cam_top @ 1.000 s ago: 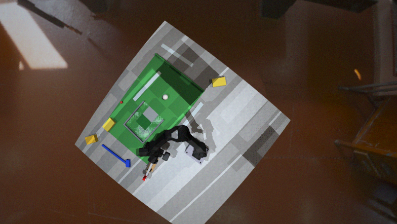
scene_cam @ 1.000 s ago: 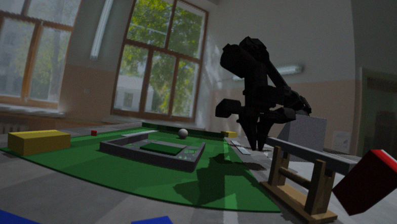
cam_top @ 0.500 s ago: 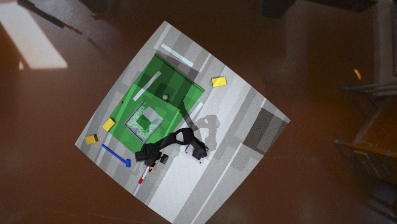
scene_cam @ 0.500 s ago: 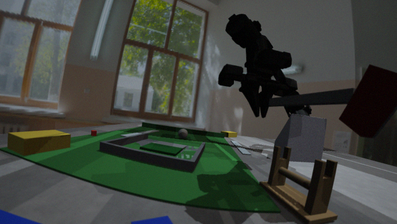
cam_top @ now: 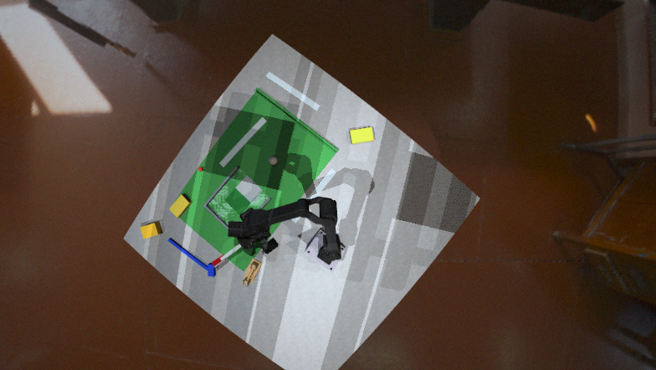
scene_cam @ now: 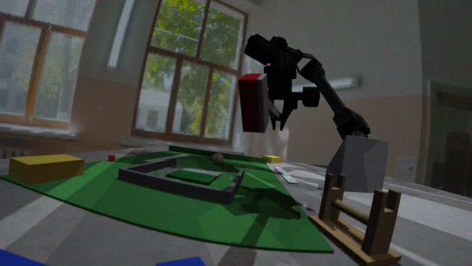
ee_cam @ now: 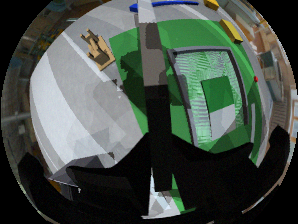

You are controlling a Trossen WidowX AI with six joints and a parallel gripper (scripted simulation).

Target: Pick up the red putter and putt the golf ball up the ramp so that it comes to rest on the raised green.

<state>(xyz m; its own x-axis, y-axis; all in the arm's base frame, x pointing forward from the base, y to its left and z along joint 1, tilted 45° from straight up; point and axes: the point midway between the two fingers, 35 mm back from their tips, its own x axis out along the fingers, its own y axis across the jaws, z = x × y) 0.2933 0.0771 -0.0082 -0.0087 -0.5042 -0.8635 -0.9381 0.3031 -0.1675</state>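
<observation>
- The wooden rack (scene_cam: 355, 218) stood nearest in the side view, on the table (scene_cam: 429, 211), with nothing resting on it.
- Just past it, the pincer (scene_cam: 280, 119) hung high in the air, clenched on the putter (scene_cam: 254, 102).
- The putter's red head was up off the table, well above the green mat (scene_cam: 165, 211).
- From above, the putter stuck out toward a blue stick (cam_top: 188, 254) at the table's edge.
- Next came the grey wall (scene_cam: 178, 186) around the raised green (scene_cam: 193, 176).
- The ball (scene_cam: 217, 158) sat farther back on the mat, well apart from the putter.
- A yellow block (scene_cam: 44, 167) sat at the mat's near left edge.
- I think the job was only begun: the putter was picked up, but the ball was not hit yet.
- The long putter could slip or turn in the pincer, because it was held near one end.
- A swing that was too hard could send the ball over the green; a soft one could let it roll back down.
- The head could bump the grey wall on the way to the ball.
</observation>
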